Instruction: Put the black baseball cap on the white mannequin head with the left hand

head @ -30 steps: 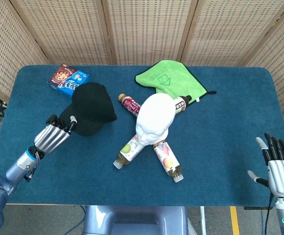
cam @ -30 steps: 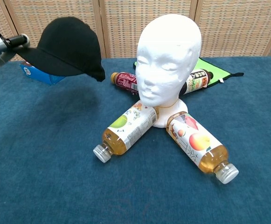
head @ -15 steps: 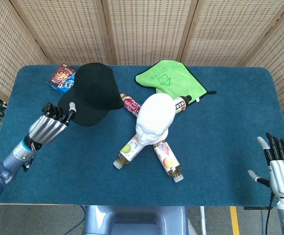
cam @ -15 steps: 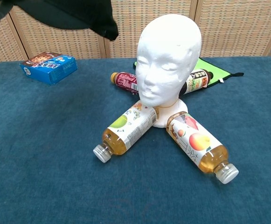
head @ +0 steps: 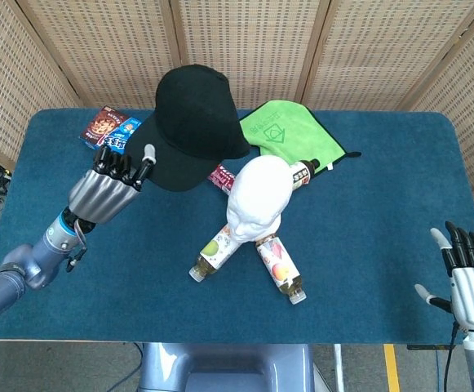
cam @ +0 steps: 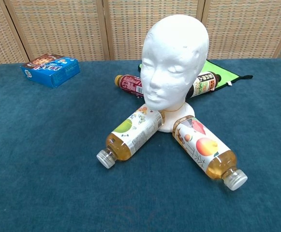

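Note:
In the head view my left hand [head: 110,192] holds the black baseball cap [head: 194,126] by its brim, lifted high above the table and just left of and behind the white mannequin head [head: 257,196]. The mannequin head [cam: 175,65] stands upright at the table's middle, bare on top. The chest view shows neither the cap nor my left hand. My right hand [head: 469,278] hangs open over the table's near right corner, holding nothing.
Several drink bottles lie around the mannequin's base: a green-labelled one [cam: 130,135], a peach one [cam: 205,152], a dark red one [cam: 129,84] and a dark one [cam: 203,83]. A blue snack box [cam: 51,70] lies at the back left, a green cloth [head: 290,135] behind the mannequin.
My left hand has raised the cap and carried it right, toward the mannequin head. The cap has risen out of the chest view. The right hand has stayed put.

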`<state>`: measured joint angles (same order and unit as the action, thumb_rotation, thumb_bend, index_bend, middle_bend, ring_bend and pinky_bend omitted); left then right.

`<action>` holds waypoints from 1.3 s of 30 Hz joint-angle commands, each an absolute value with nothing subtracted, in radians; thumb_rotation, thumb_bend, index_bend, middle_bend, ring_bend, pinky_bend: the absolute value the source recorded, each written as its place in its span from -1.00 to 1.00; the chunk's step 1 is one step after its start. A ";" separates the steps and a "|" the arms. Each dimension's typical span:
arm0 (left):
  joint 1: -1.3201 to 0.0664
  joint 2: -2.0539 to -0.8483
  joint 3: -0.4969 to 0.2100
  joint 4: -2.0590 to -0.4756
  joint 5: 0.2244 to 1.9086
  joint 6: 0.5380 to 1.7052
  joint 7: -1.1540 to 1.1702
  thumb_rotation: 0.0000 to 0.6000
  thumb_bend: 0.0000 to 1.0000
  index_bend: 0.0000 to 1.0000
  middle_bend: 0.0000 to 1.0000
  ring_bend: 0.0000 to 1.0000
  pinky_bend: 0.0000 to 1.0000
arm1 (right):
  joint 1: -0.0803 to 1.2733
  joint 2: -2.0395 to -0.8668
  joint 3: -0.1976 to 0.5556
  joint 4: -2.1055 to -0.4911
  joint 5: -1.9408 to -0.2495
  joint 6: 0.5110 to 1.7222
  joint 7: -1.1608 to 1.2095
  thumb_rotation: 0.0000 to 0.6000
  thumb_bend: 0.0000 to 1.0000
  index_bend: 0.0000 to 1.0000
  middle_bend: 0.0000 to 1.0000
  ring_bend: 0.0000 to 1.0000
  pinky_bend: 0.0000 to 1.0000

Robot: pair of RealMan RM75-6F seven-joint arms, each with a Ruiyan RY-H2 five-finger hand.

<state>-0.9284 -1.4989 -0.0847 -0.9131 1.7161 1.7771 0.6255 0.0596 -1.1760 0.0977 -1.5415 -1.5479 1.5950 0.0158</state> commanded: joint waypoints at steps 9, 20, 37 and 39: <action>-1.031 -1.515 -0.150 -1.124 1.754 1.570 0.872 1.00 0.50 0.70 0.96 0.84 0.51 | 0.053 -1.153 0.116 -1.543 -1.512 1.592 0.075 1.00 -0.93 -0.70 -1.00 -1.00 -1.00; -1.057 -1.556 -0.170 -1.223 1.763 1.452 1.013 1.00 0.50 0.70 0.96 0.84 0.51 | 0.051 -1.140 0.121 -1.544 -1.507 1.591 0.114 1.00 -0.93 -0.70 -1.00 -1.00 -1.00; -1.000 -1.663 -0.160 -1.190 1.725 1.407 1.056 1.00 0.50 0.69 0.96 0.84 0.51 | 0.049 -1.136 0.122 -1.548 -1.508 1.593 0.121 1.00 -0.93 -0.70 -1.00 -1.00 -1.00; -0.996 -1.674 -0.160 -1.176 1.728 1.408 1.049 1.00 0.50 0.69 0.96 0.84 0.51 | 0.049 -1.136 0.122 -1.547 -1.508 1.593 0.120 1.00 -0.93 -0.70 -1.00 -1.00 -1.00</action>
<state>-1.0002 -1.6674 -0.1603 -1.1840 1.7272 1.4073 1.0542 0.0491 -1.1362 0.1221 -1.5468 -1.5078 1.5925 0.1204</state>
